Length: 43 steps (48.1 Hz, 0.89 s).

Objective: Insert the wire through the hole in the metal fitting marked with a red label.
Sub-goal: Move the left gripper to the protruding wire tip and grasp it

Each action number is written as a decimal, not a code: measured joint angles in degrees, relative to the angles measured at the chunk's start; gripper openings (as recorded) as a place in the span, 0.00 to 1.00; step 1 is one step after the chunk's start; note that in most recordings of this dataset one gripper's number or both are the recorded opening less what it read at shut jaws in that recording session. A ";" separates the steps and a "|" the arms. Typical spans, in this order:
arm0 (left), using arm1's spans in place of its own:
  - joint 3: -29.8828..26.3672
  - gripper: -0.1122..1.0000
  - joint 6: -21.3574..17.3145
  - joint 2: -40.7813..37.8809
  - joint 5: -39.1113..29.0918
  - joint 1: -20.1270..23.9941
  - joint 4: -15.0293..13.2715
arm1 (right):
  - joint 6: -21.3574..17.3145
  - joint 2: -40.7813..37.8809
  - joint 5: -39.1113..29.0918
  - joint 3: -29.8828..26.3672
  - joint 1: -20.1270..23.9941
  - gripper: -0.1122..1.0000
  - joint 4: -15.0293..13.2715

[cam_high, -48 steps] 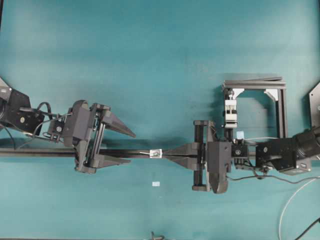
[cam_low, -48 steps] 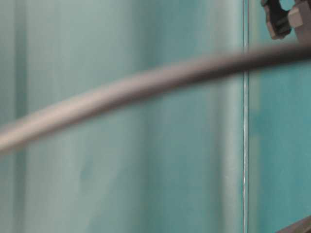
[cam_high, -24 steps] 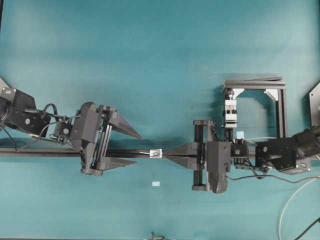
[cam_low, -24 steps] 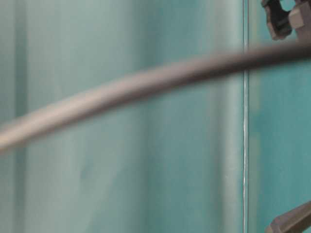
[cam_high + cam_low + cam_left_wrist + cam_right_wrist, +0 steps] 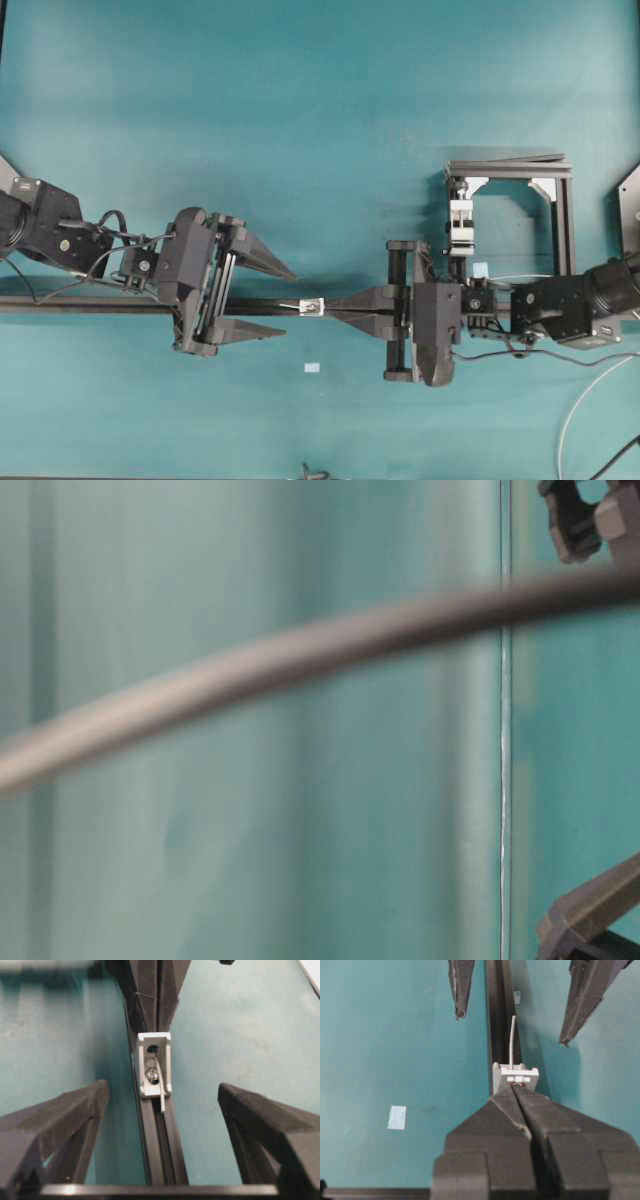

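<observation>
Wire (image 5: 512,1040) pokes out of the fitting (image 5: 154,1064) on our left side, a short pale end lying along the black rail (image 5: 161,1160); it is already through the hole (image 5: 151,1050), as we read it. Right gripper (image 5: 514,1091) has its jaws pressed together right at the fitting's far face, and whether they pinch the wire there we cannot tell. Left gripper (image 5: 275,302) straddles the rail with jaws part open, one finger on each side, tips just short of the fitting. Our judgement: the step in hand is taking the free end. We'd line up over the wire, not the rail, since the wire sits off to one edge. Close gently, then draw straight along the rail, or the thin end may kink at the hole.
</observation>
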<state>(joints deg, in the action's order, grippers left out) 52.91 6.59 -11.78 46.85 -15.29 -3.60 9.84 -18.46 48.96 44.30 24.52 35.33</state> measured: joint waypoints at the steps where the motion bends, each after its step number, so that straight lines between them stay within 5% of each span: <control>1: -0.09 0.37 0.18 0.00 -0.09 0.00 -0.09 | 0.00 0.00 0.00 0.00 0.00 0.09 0.00; 7: 0.00 0.18 1.49 0.00 -0.62 0.00 -0.09 | 0.00 0.09 0.00 0.00 0.00 0.09 0.00; 15: -0.09 0.04 2.99 0.00 -2.29 0.00 -0.09 | 0.00 0.00 0.00 0.00 0.00 0.09 0.00; 43: -0.44 0.01 2.72 0.79 -4.57 0.09 0.00 | 0.00 0.09 -0.35 -0.09 0.00 0.09 0.00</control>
<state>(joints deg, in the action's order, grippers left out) 52.47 9.32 -10.99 42.28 -15.21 -3.60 9.84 -18.37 48.60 44.21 24.52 35.33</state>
